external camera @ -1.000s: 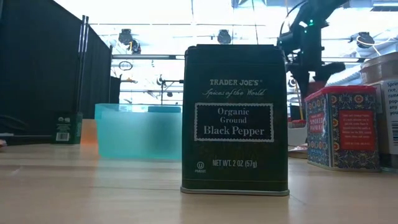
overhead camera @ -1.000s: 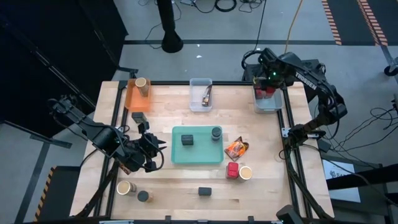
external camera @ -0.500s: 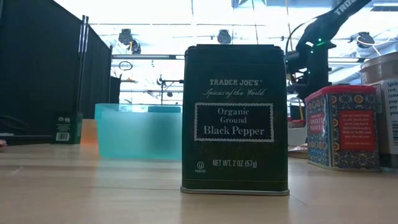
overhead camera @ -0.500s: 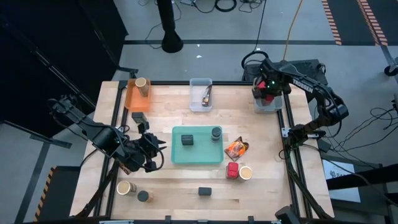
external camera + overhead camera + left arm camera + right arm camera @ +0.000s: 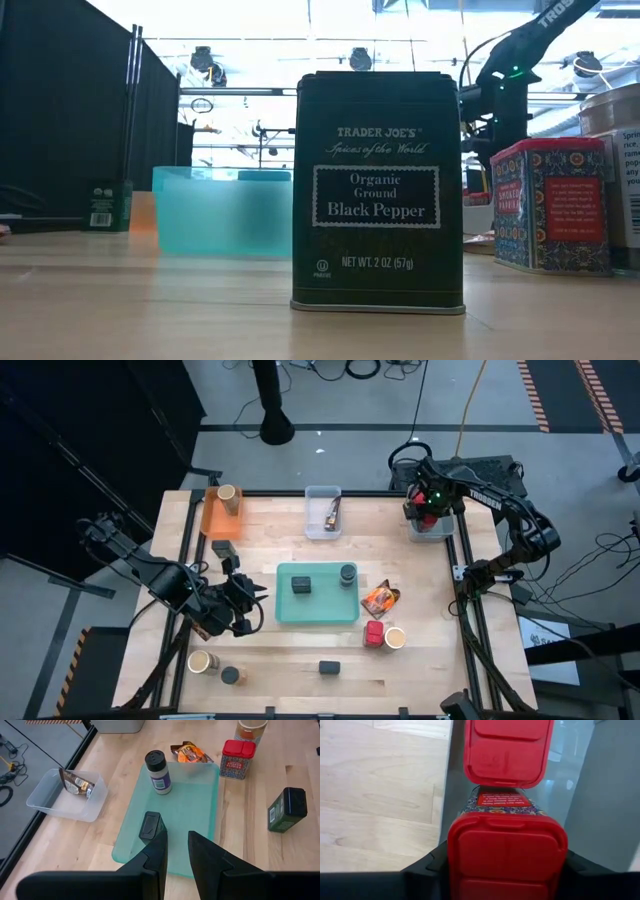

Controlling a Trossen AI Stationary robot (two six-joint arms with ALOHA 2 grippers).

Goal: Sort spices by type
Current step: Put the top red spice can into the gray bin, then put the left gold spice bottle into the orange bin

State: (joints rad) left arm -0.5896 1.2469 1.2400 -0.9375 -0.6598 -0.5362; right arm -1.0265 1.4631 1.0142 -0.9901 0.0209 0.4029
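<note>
The right arm reached across the bench's (image 5: 420, 670) far right corner, its end effector (image 5: 428, 508) poised over the clear bin (image 5: 445, 532) there, fingers set either side of a red tin (image 5: 507, 855) that sat between them, with a second red tin (image 5: 509, 751) already lying in the bin just beyond; whether the fingers actually pressed the tin could not be told. The left arm was held high at the bench's near left, its end effector (image 5: 176, 851) narrowly parted and empty, pointing toward the teal tray (image 5: 330, 610), where a dark block (image 5: 302, 586) and a grey jar (image 5: 347, 574) rested. A packet (image 5: 380, 598), another red tin (image 5: 373, 633) and a tan jar (image 5: 395, 638) sat right of the tray; a black pepper tin (image 5: 378, 190) stood near the front edge.
</note>
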